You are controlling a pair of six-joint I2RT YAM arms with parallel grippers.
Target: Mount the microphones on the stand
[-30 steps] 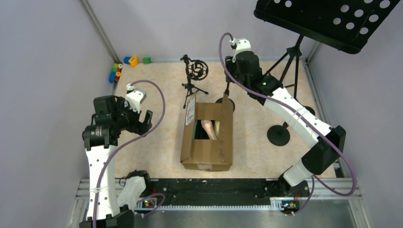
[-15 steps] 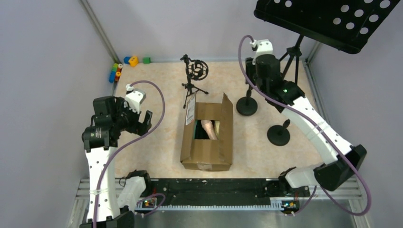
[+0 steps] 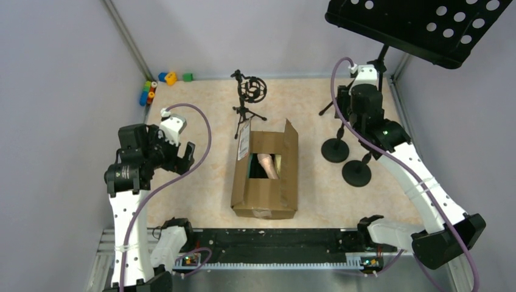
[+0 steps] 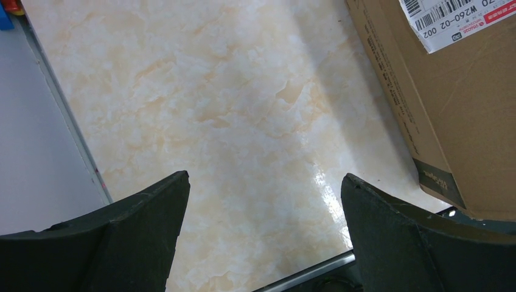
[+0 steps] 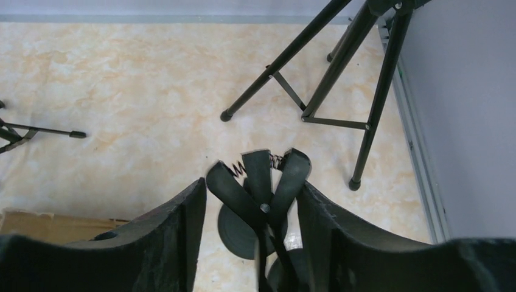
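Observation:
A black microphone stand with a round base (image 3: 335, 150) and a spring clip on top (image 5: 260, 182) stands at the right of the table. My right gripper (image 3: 341, 114) is opening around that clip, which sits between its fingers (image 5: 258, 188). A second round-base stand (image 3: 356, 173) is just beside the first. An open cardboard box (image 3: 266, 182) in the middle holds microphones; a peach one (image 3: 266, 165) shows, the others are hidden. My left gripper (image 3: 185, 155) is open and empty, over bare table left of the box (image 4: 264, 188).
A small tripod stand with a ring shock mount (image 3: 250, 91) stands behind the box. A music stand (image 3: 420, 24) overhangs the back right, its tripod legs (image 5: 341, 79) just beyond my right gripper. Coloured toys (image 3: 159, 82) lie in the back left corner. The box side (image 4: 450, 91) is right of my left gripper.
My right gripper has carried the round-base stand from beside the box's back right corner over to the right, next to the second stand. The left arm has not moved.

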